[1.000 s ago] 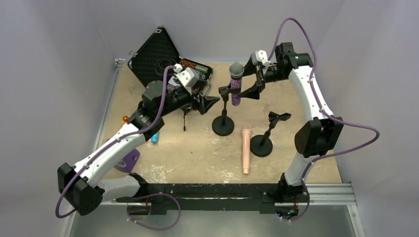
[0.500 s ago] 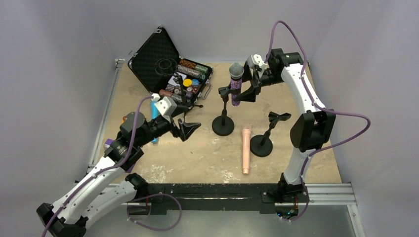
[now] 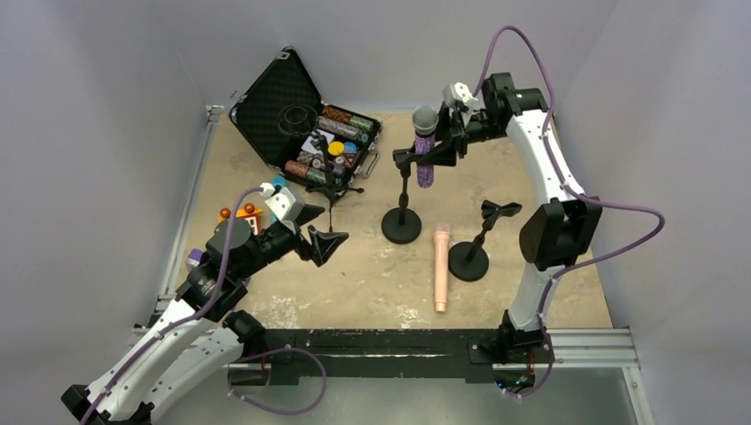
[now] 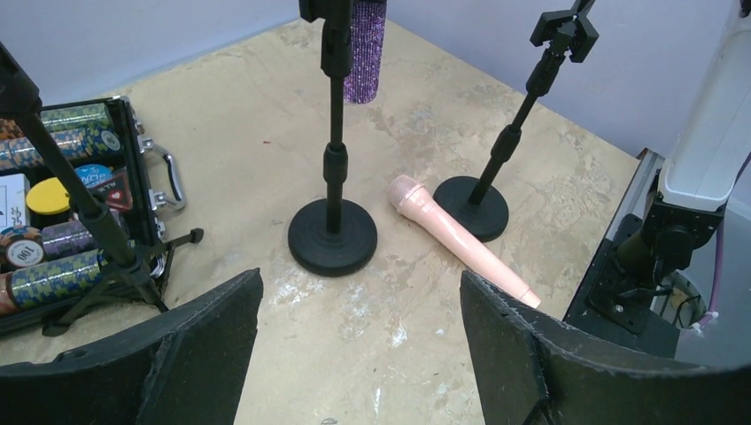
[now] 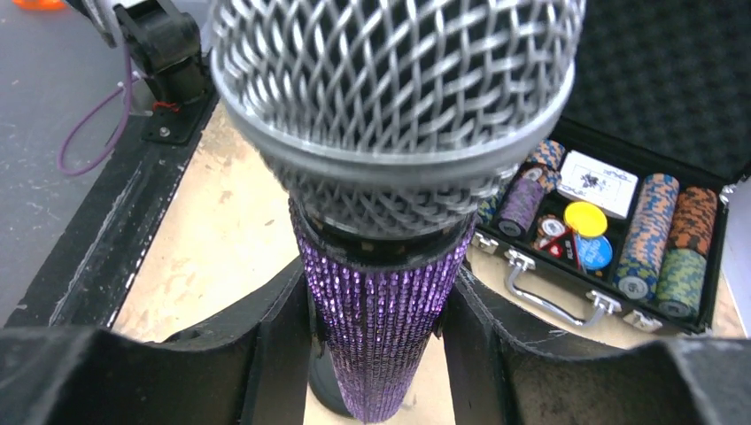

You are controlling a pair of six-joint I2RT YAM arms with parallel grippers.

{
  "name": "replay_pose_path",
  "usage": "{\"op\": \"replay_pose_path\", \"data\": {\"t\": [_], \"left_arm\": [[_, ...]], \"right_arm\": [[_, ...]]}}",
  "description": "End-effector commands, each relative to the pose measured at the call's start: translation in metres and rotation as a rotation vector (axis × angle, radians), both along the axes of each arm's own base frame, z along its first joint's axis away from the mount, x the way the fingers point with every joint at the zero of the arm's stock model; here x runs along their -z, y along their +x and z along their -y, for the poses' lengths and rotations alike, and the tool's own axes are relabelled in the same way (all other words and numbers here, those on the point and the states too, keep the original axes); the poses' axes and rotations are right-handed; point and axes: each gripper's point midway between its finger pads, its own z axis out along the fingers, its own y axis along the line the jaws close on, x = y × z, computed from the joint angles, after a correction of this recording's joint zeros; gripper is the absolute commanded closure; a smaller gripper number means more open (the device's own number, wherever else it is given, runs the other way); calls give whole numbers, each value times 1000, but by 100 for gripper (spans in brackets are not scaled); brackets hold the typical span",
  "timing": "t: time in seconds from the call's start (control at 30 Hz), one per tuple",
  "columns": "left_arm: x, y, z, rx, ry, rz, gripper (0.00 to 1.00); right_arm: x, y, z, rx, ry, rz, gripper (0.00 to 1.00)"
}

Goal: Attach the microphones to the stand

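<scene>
One scuffed wooden table (image 3: 354,288) carries the lot, so working down from there. An open black case (image 3: 283,97) full of poker chips (image 3: 336,133) sits at the far left corner. The right claw (image 3: 440,146) is out at the far side, clamped round the purple mic (image 3: 425,150), a finger pressed on each side of the glittery body just under the mesh head. The left claw (image 3: 321,228) hangs over the near-left part of the table, fingers wide apart, gripping nothing.

The middle stand (image 3: 400,226) has a round base. The purple mic is upright, head up, right at its clip. Can't tell if it's properly seated. The right stand (image 3: 468,263) leans a bit. The pink mic (image 3: 440,270) lies flat on the table between the two round bases, just beside the right one.
</scene>
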Motion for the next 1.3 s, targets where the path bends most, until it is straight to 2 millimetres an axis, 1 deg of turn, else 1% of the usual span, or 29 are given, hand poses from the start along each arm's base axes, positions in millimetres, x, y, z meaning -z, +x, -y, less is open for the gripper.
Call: {"op": "replay_pose_path", "data": {"t": [0.0,0.07,0.1,0.17,0.23,0.27,0.33,0.4,0.43,0.5,0.63,0.83,0.9,0.97,1.0,1.07,1.27], "left_arm": [[3,-3,-9,-35,-3,-10,15],[5,-5,-13,-47,1,-11,15],[7,-6,-15,-54,2,-11,15],[10,-7,-19,-68,5,-13,15],[13,-9,-23,-80,12,-13,15],[14,-8,-25,-89,16,-12,15],[16,-9,-28,-100,27,-11,15],[17,-8,-31,-112,34,-8,15],[18,-8,-32,-118,37,-8,15],[19,-6,-33,-128,43,-10,15],[24,-3,-33,-137,56,-31,15],[24,-5,-32,-128,54,-36,15],[25,-7,-32,-126,50,-39,15],[27,-8,-32,-124,47,-45,15],[28,-9,-33,-124,44,-47,15],[29,-10,-33,-123,39,-49,15],[33,-12,-34,-123,29,-60,15]], "right_arm": [[-42,39,20,168,6,106,83],[-55,65,41,313,23,132,83],[-62,78,55,395,35,154,84],[-79,107,89,570,59,189,84],[-86,132,122,720,54,201,85],[-88,144,142,816,48,206,85],[-94,159,174,950,53,221,85],[-99,168,207,1076,56,238,85],[-98,171,221,1139,22,266,84],[-100,172,238,1228,-12,330,84],[-96,172,245,1291,-24,309,84],[-88,175,257,1394,-24,286,83],[-84,176,259,1413,-24,262,83],[-84,177,259,1425,-19,250,82],[-83,177,259,1428,-18,244,79],[-83,176,258,1430,-19,235,68],[-81,173,257,1420,-30,234,49]]}}
